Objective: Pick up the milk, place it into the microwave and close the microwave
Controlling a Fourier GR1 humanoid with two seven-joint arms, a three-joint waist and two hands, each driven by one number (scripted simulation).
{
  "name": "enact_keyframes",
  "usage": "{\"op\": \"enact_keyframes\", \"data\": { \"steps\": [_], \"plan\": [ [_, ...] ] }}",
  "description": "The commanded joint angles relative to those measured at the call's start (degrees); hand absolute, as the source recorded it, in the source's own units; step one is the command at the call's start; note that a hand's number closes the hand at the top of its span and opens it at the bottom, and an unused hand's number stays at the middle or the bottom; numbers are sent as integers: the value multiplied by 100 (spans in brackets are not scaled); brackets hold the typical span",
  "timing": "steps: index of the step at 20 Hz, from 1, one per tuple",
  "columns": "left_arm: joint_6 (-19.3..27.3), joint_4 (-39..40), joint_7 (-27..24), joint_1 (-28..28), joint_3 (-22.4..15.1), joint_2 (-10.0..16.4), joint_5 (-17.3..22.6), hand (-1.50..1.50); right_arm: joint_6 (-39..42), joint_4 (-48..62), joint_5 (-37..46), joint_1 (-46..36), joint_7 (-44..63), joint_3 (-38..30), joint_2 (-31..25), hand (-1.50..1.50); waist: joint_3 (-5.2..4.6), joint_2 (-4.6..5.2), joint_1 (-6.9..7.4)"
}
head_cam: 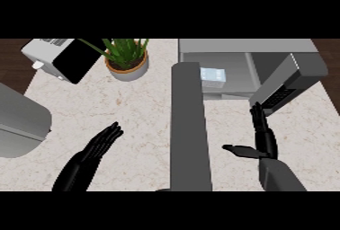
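The milk (212,77), a small pale blue-white carton, stands inside the open grey microwave (246,46) at the back right, near the left of its cavity. The microwave's door (190,130) stands wide open and reaches toward me as a long grey slab down the middle of the view. The control panel (281,94) with dark keys shows at the cavity's right. My right hand (266,143) is open to the right of the door, fingers straight and pointing to the microwave, thumb toward the door. On the door's left, my left hand (100,148) is open above the counter.
A potted green plant (126,58) stands at the back, left of the microwave. A white appliance with a black face (63,58) sits at the back left corner. A large grey rounded object (20,121) fills the left edge. The counter (133,108) is pale speckled stone.
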Motion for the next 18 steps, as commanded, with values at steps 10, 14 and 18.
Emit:
{"op": "enact_keyframes", "data": {
  "steps": [10, 14, 18],
  "plan": [
    [-78, 1118, -185, -684, -487, 229, -1251, 150, 1440, -2112, -435, 1686, -48, 421, -115, -150, -17, -28, -154],
    [-45, 1157, -219, -798, -1092, 255, -1964, 150, 1701, -2838, -706, 2281, 58, 467, -182, -150, -15, -32, -171],
    [-166, 1605, 78, -1067, -1310, 20, -2051, 150, 1697, -4274, -855, 3074, 695, 793, -89, -150, -21, -23, -181]
  ]
}}
